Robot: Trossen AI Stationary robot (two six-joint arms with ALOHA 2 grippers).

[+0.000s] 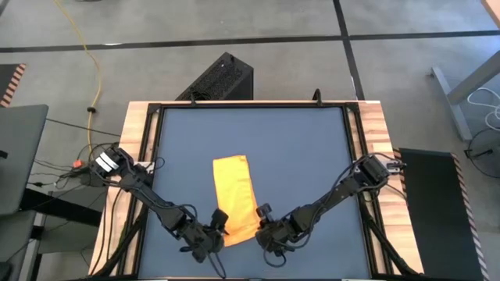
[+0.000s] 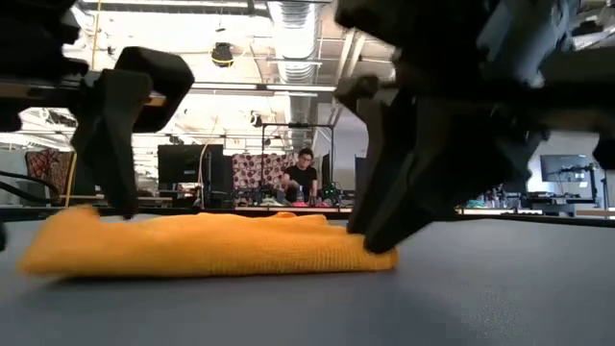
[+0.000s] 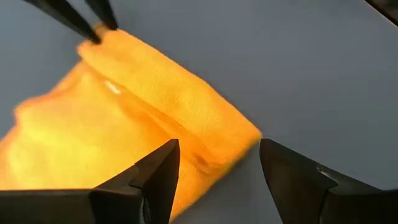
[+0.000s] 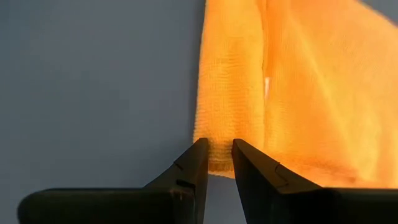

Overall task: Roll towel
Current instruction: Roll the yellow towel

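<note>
Left claw (image 3: 217, 162) is half open over the near left corner of the towel (image 1: 235, 197), gripping nothing. Right claw (image 4: 216, 163) is nearly closed, over the near right corner. We judge both corners should lift level so the roll starts straight. The towel lies as a folded strip mid-desk (image 1: 312, 148), with open desk ahead for rolling.
</note>
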